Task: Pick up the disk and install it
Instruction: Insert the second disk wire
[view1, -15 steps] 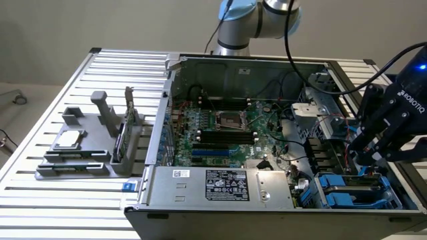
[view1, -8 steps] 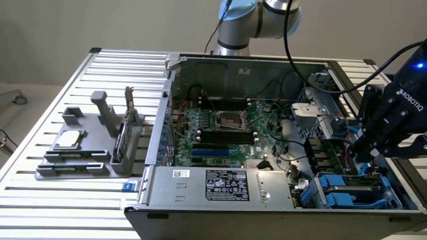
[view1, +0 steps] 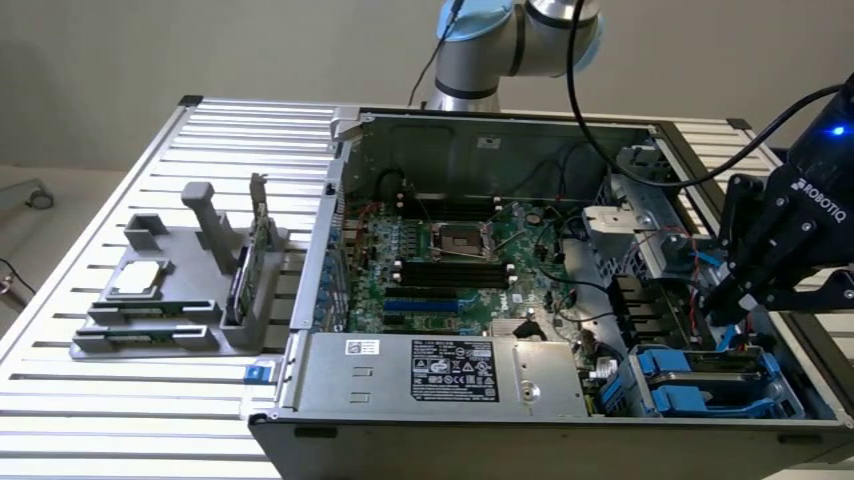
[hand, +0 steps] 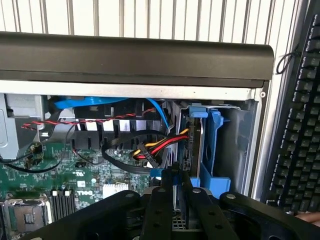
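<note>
The disk (hand: 186, 150) stands on edge in its blue plastic rail frame, at the drive-bay end of the open computer case (view1: 400, 400). My gripper (hand: 178, 192) is still beside the disk, with its black fingers nearly shut. In the exterior view the gripper (view1: 731, 300) hangs over the case's right side, above the bays. No piece of the disk (view1: 711, 288) shows between its fingers. Most of the disk's blue frame is in plain view.
Red, yellow and black cables (hand: 152, 147) run close beside the disk. Blue drive bays (view1: 694, 392) lie below the gripper and the motherboard (view1: 454, 260) fills the case floor. A keyboard (hand: 300, 125) lies outside the case. A grey fixture (view1: 154, 310) holds a chip and a card.
</note>
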